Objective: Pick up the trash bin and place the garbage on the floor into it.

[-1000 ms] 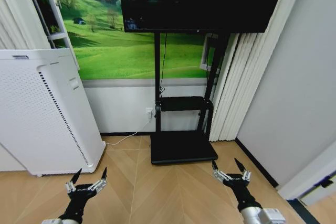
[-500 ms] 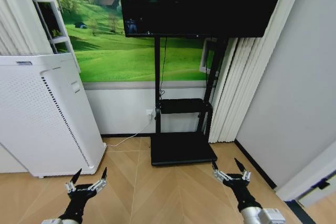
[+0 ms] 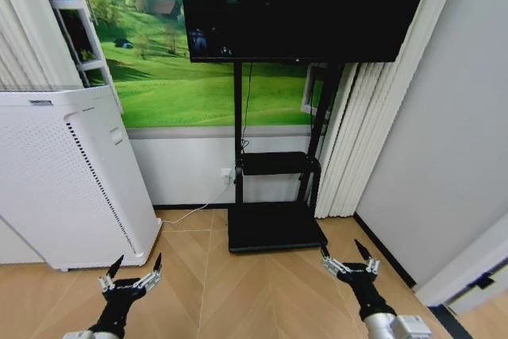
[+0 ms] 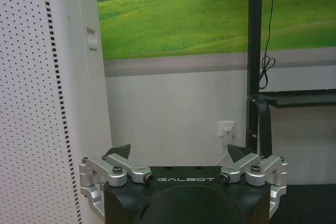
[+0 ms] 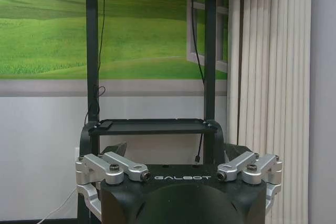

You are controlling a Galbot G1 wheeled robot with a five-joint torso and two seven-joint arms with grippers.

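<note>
White appliance (image 3: 63, 180) cut off left.

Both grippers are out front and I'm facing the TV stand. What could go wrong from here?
1. The white appliance stands near the open left gripper; turning left might clip it.
2. A white cable runs over the floor from the wall socket; driving forward may snag it.
3. The TV stand's black base lies low ahead of the open right gripper; advancing risks a bump.

Floor (image 3: 238, 275): wood-look planks, light tan, smooth with low sheen. White appliance (image 3: 63, 180): matt plastic, finely perforated panels. Screen (image 3: 302, 5): glossy black; stand (image 3: 274, 224) of matt black metal. Left gripper (image 3: 132, 274) and right gripper (image 3: 348, 256): brushed silver metal links, black matt housings.
</note>
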